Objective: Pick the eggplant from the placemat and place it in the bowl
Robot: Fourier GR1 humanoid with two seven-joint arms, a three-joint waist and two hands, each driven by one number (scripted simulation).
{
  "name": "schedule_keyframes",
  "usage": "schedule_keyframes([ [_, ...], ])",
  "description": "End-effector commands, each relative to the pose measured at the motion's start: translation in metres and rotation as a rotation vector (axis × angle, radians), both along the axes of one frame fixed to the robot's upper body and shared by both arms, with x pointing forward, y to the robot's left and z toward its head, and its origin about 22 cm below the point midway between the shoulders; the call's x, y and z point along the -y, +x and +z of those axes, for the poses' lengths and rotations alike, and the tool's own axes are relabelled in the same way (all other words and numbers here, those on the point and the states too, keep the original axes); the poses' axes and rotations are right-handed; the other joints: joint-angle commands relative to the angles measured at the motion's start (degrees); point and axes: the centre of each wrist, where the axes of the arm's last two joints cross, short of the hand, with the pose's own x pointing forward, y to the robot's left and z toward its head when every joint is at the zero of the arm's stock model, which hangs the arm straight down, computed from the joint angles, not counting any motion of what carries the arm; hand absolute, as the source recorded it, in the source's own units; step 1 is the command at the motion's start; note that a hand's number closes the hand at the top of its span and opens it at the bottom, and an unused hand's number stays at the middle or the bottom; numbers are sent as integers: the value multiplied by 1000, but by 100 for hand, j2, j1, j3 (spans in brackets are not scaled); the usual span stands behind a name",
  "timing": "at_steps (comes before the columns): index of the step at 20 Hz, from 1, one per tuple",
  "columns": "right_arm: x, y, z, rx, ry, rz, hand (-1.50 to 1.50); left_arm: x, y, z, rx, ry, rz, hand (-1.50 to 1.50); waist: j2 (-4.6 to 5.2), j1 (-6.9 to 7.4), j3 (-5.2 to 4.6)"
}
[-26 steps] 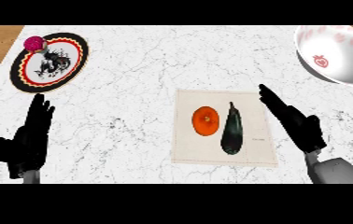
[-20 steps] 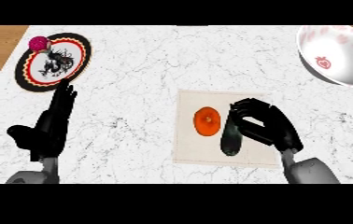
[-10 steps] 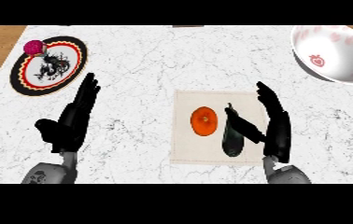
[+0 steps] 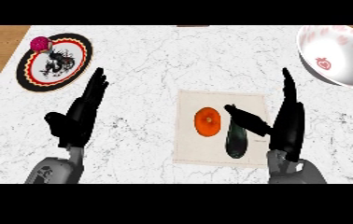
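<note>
The eggplant [image 4: 236, 141] is lying on the placemat [image 4: 222, 101] next to an orange round thing [image 4: 208, 122], can't tell what exactly. The right robot hand [image 4: 288, 125] is standing over the mat's right edge, fingers straight, thumb sticking out over the eggplant's top and hiding part of it. The left robot hand [image 4: 77, 113] is sitting spread and empty on the counter [image 4: 158, 64]. The bowl [image 4: 324, 55] is getting cut off at the top right. A plate [image 4: 53, 62] with a pink ball [image 4: 40, 43] is sitting at the top left.

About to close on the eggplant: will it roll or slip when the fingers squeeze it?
The eggplant lies long and rounded on the flat placemat, so it may roll sideways if nudged. Its dark skin looks smooth, so possibly slippery. The right hand is open beside it, thumb across its top end.
</note>
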Motion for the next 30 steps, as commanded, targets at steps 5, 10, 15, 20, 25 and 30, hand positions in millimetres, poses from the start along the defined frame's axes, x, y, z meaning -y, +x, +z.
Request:
schedule_keyframes([
  [5,-9,0,63,-278,71,-34,-150,1,11,9,7,5,-12,0,27,43,15],
  [10,-3,18,43,-475,100,-15,-150,-3,4,8,14,10,-13,0,45,124,20],
  [15,-2,17,32,-572,124,8,-150,23,10,6,6,-9,-13,0,45,73,25],
  [20,3,3,26,-576,167,43,-150,9,12,7,18,-3,-15,0,43,79,25],
  [25,-13,-13,33,-543,190,32,-150,10,1,3,-3,-14,-12,0,39,100,25],
  [30,-5,-23,34,-454,248,62,-150,10,-1,5,15,-11,-12,0,40,102,26],
])
